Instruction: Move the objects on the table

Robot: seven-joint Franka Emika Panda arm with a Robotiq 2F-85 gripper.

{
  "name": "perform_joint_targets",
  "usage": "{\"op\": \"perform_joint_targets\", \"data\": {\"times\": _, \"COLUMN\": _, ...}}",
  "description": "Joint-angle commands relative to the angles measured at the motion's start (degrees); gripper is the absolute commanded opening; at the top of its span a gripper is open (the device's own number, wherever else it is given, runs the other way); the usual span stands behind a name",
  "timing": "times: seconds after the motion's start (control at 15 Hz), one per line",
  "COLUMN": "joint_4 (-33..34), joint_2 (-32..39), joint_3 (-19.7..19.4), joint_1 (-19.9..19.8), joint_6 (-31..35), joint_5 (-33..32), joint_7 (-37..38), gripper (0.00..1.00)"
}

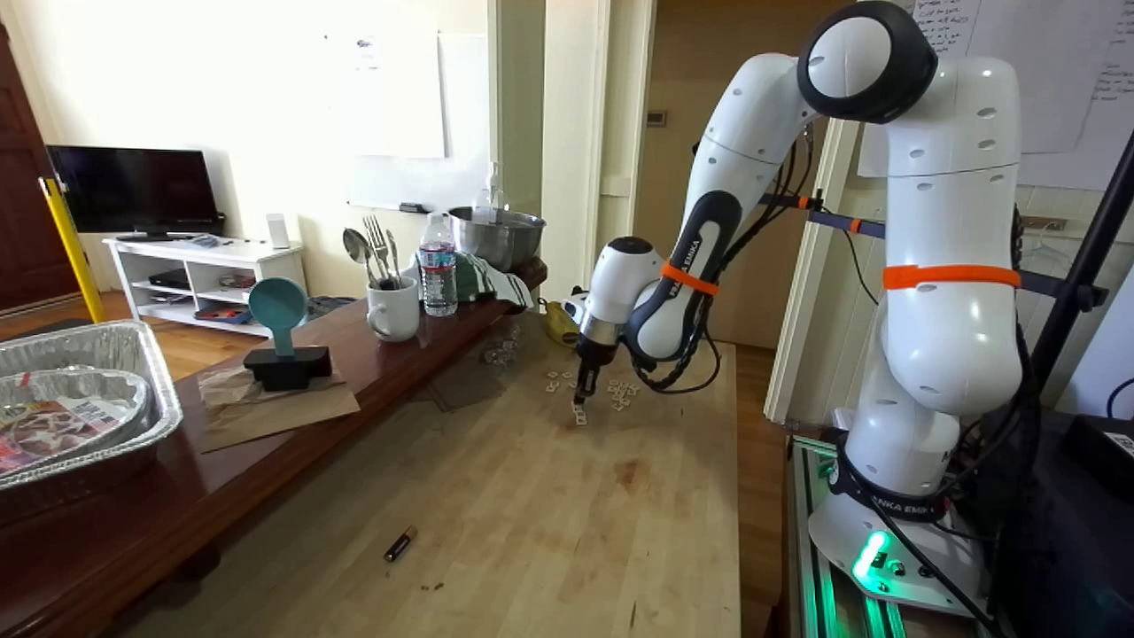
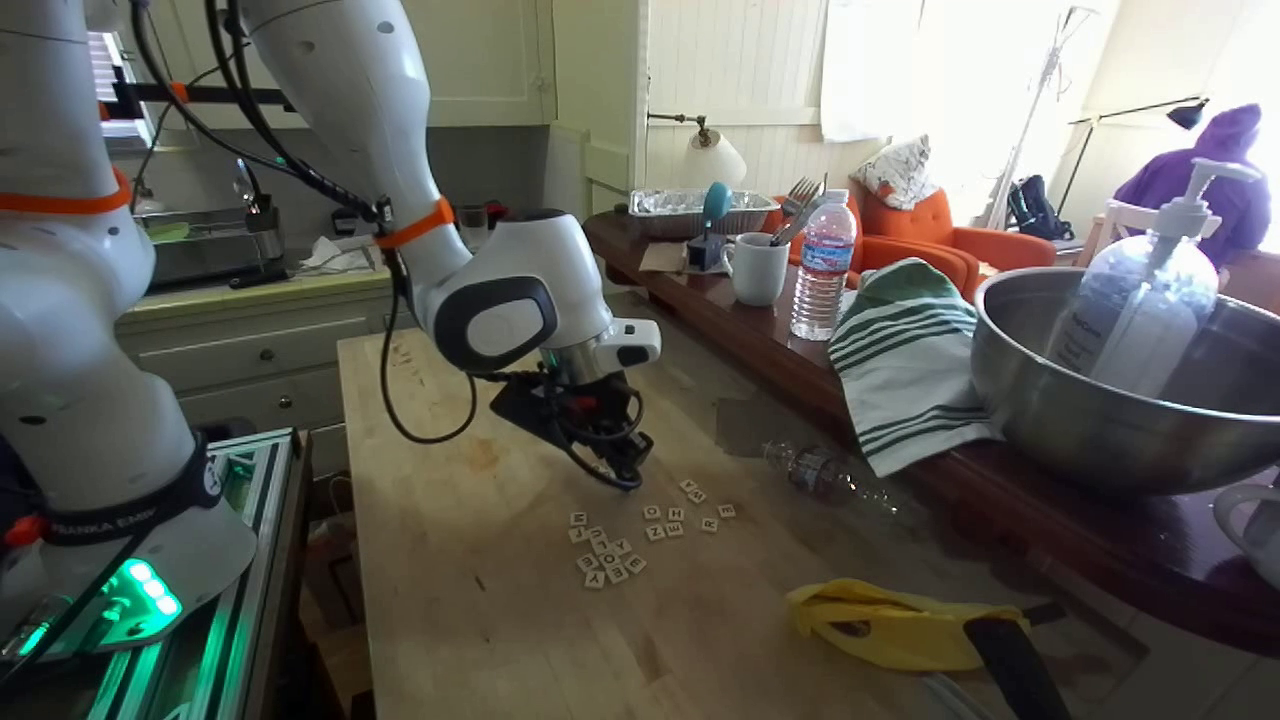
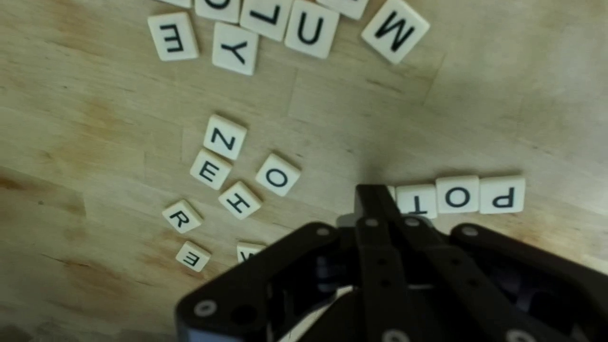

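Note:
The light wood table spans both exterior views. My gripper is low over it, its black fingers pressed together with nothing visible between them. A row of white letter tiles reads P, O, T. One more tile at the row's end is mostly hidden behind the fingertips. Loose tiles lie left of the fingers in the wrist view: O, H, N, E, R. A cluster with U and M lies at the top.
A battery lies on the table. A clear plastic bottle lies near the dark raised ledge. A yellow object is near the table's edge. The ledge holds a mug, upright bottle, towel and steel bowl.

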Motion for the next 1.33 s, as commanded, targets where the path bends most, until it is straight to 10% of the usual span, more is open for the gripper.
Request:
{"op": "perform_joint_targets", "data": {"times": 0.0, "joint_4": -1.1, "joint_2": -2.9, "joint_3": -1.7, "joint_1": 1.2, "joint_6": -1.4, "joint_5": -1.8, "joint_7": 0.5, "gripper": 0.0}}
{"op": "perform_joint_targets", "data": {"times": 0.27, "joint_4": -1.9, "joint_2": -4.8, "joint_3": -0.2, "joint_1": 0.5, "joint_6": -1.7, "joint_5": -0.7, "joint_7": -0.7, "gripper": 0.0}}
{"op": "perform_joint_targets", "data": {"times": 0.47, "joint_4": -4.6, "joint_2": -6.2, "joint_3": 7.8, "joint_1": -3.5, "joint_6": -2.5, "joint_5": 7.1, "joint_7": -7.1, "gripper": 0.0}}
{"op": "perform_joint_targets", "data": {"times": 0.6, "joint_4": -4.8, "joint_2": -6.7, "joint_3": 10.5, "joint_1": -4.3, "joint_6": -5.1, "joint_5": 10.6, "joint_7": -9.2, "gripper": 0.27}}
{"op": "perform_joint_targets", "data": {"times": 1.27, "joint_4": -4.0, "joint_2": -10.2, "joint_3": 9.3, "joint_1": -3.1, "joint_6": -13.3, "joint_5": 11.2, "joint_7": -12.9, "gripper": 0.99}}
